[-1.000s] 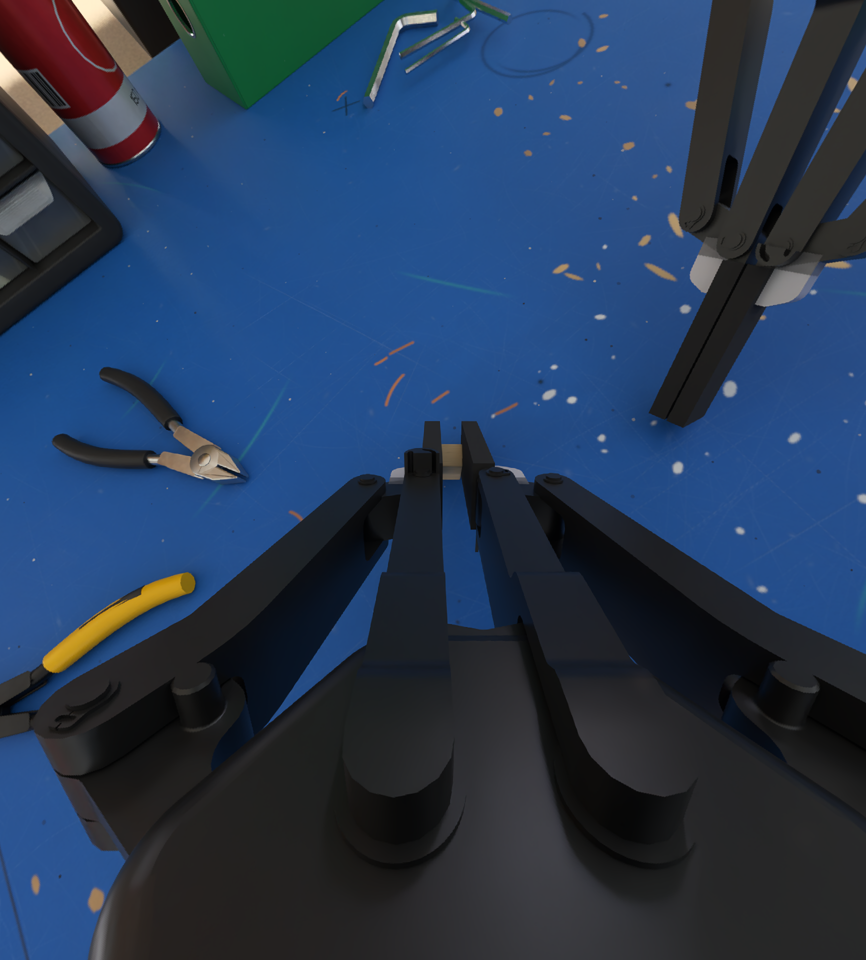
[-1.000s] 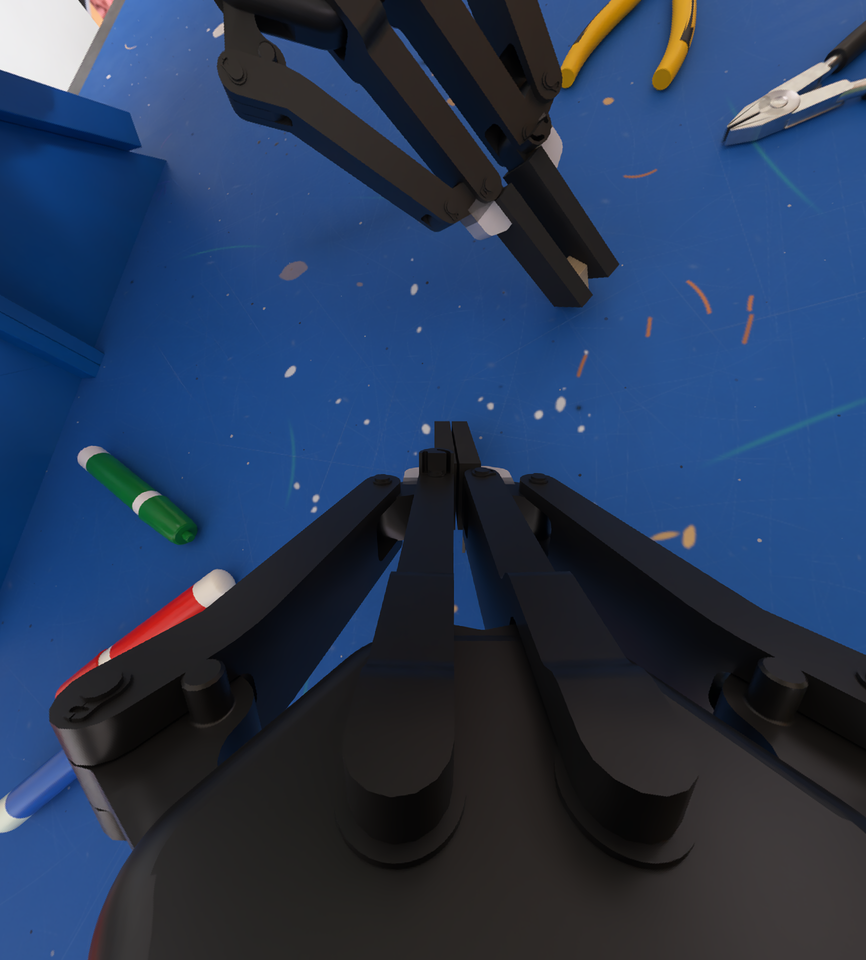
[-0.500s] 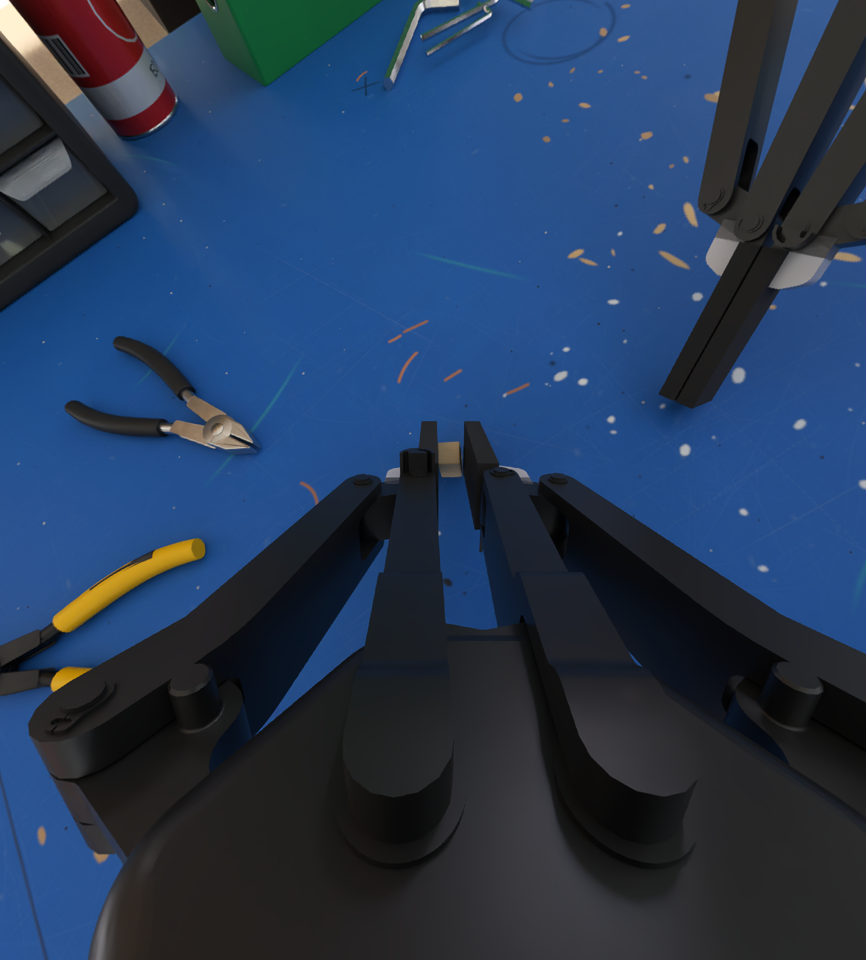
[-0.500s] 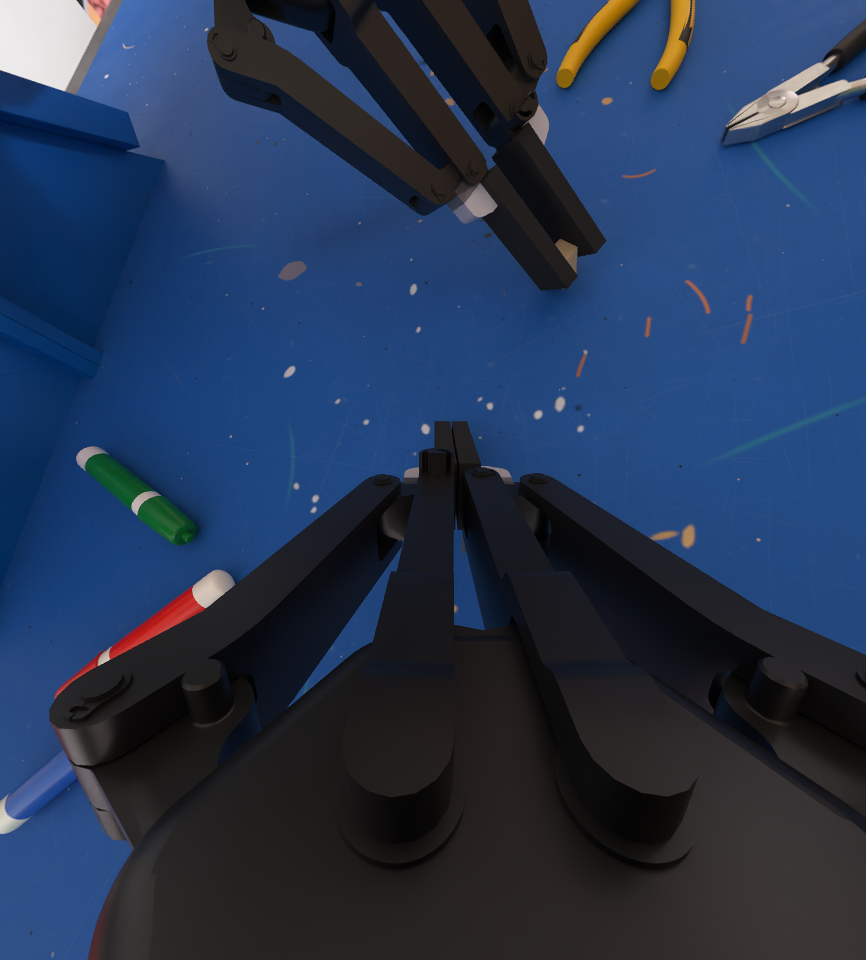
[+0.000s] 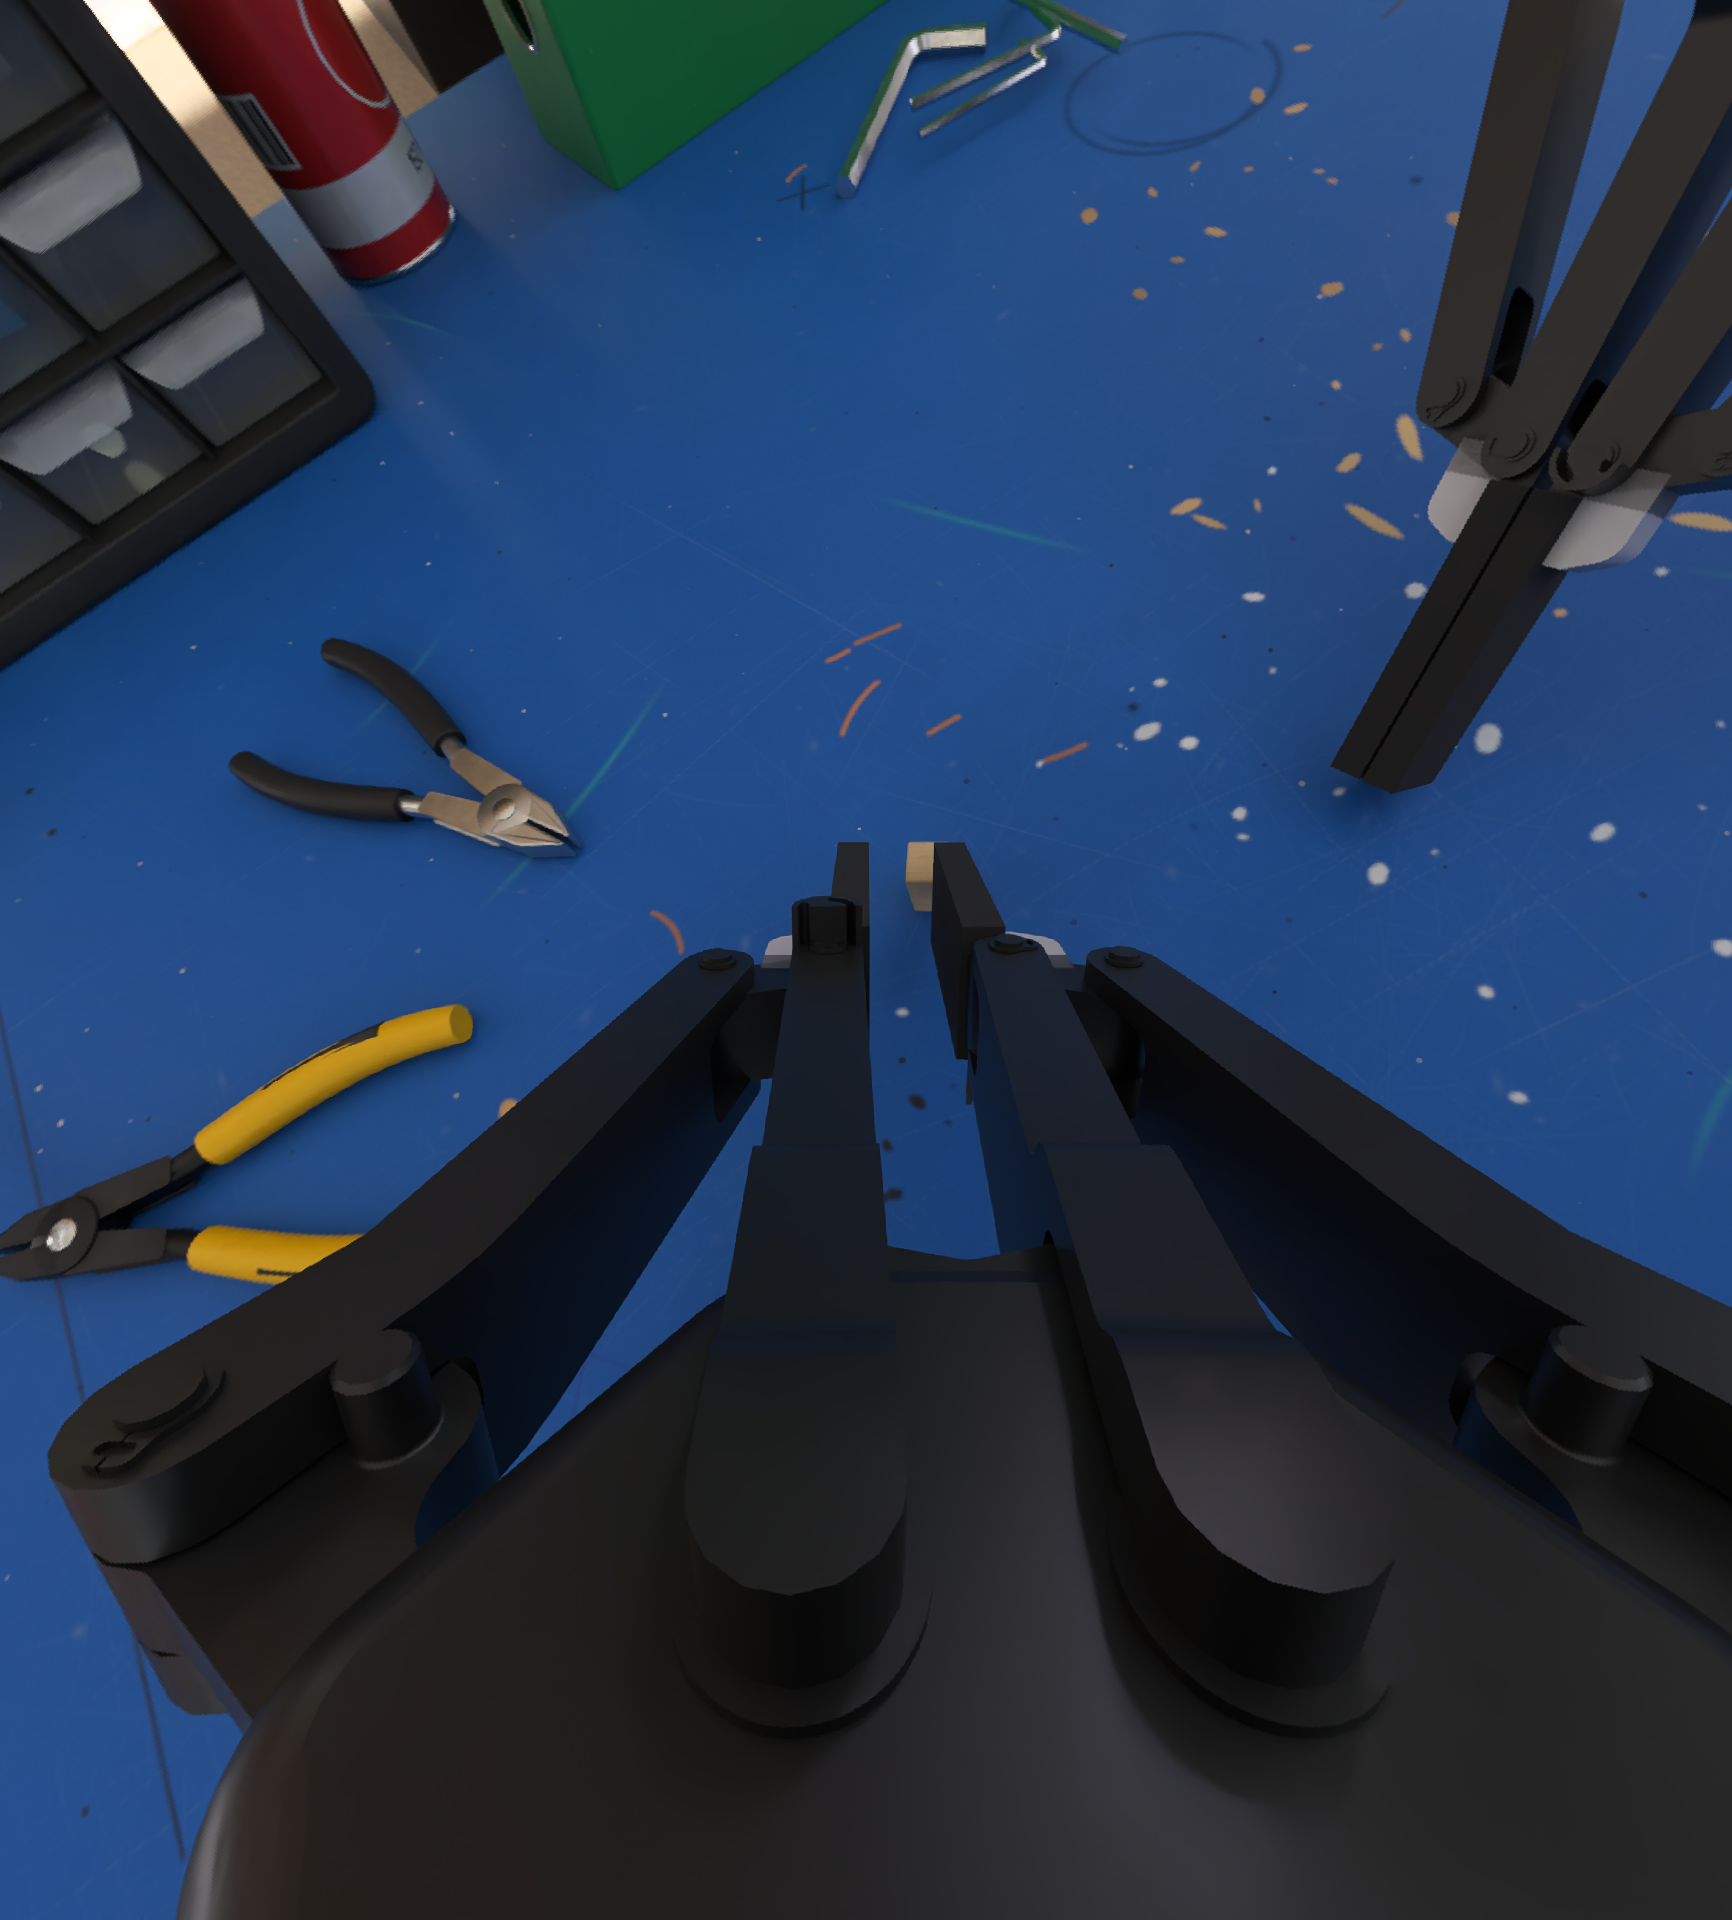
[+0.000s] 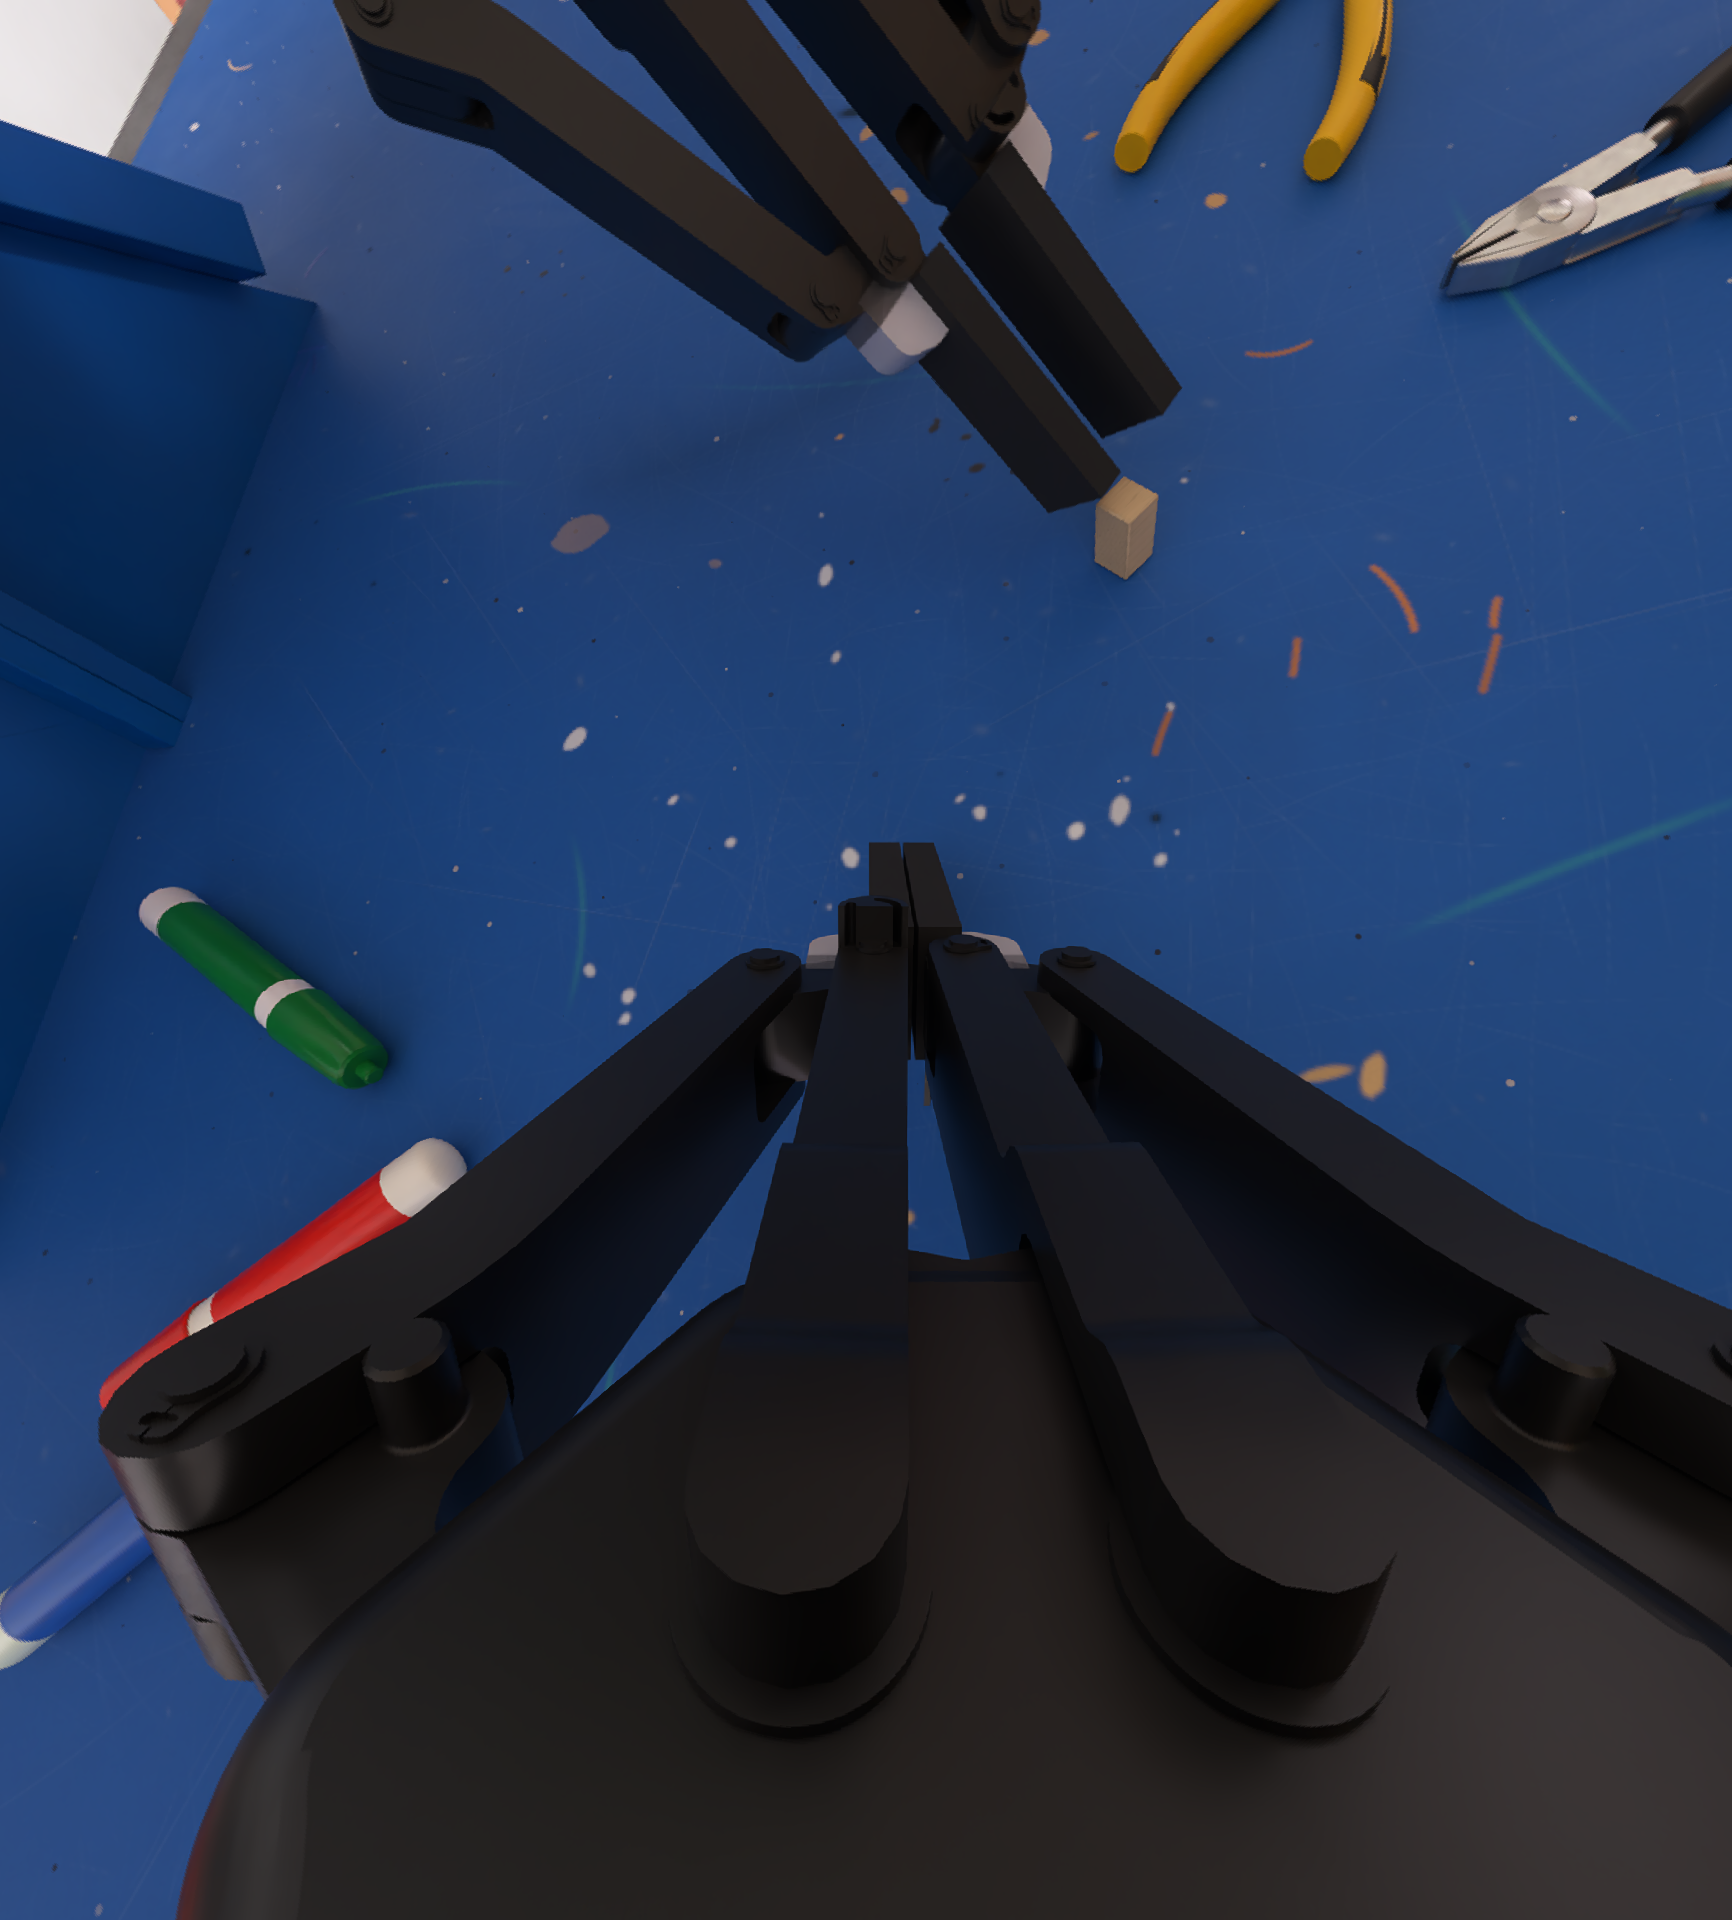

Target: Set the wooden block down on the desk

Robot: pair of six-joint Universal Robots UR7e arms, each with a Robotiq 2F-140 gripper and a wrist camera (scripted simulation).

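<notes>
Wooden block (image 6: 1125, 528) on the worktop (image 6: 1257, 935), jaws parted, release in progress.

Left of the block lie black-handled cutters (image 5: 405, 764); left gripper (image 5: 891, 868) stands slightly open, one finger against the block, gripping nothing. Best lift straight up. Right of the block, the right gripper (image 6: 901, 871) is closed, empty, with room between.

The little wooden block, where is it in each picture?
Left wrist view: wooden block at centre, beside the left gripper's right jaw.
Right wrist view: upper middle, standing on the desk below that gripper.
Shared landmark: yellow-handled pliers.
</notes>
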